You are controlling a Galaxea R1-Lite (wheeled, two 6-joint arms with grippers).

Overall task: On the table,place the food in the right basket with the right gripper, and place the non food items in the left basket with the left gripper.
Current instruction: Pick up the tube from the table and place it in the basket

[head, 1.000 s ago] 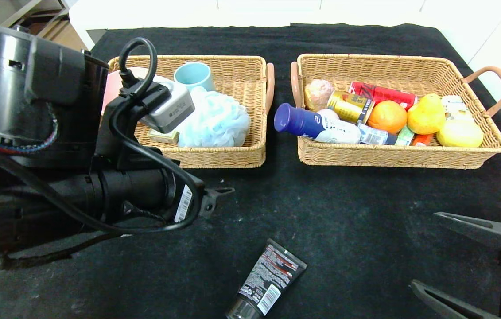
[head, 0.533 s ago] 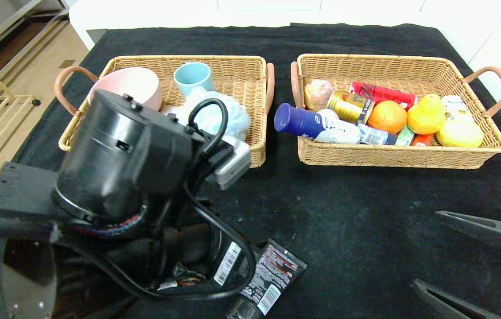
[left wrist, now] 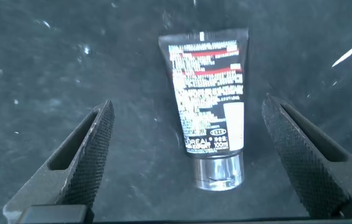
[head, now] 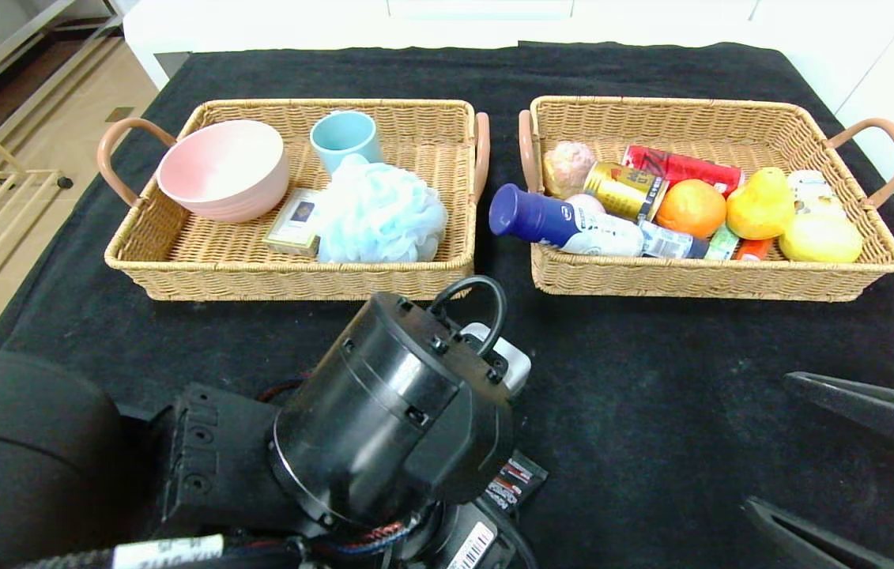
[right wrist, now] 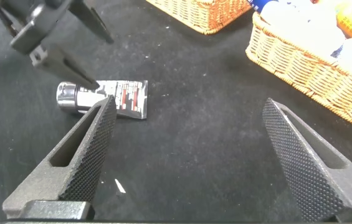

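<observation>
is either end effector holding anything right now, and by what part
Nothing is held. The left end effector is open above the black tube, which lies on the table. The right end effector is open and empty.

Head view: black squeeze tube (head: 516, 480) mostly hidden under left arm, only crimped corner showing. Left gripper itself hidden beneath own wrist housing there. Right gripper (head: 842, 466) cut off by right and bottom edges; lower finger runs out of frame. Card box (head: 294, 222) partly covered by blue bath pouf (head: 381, 211); print too small to read. Small packets under orange (head: 690, 207) half buried, unidentifiable. Desk (head: 652, 379) near edge cut off.
</observation>
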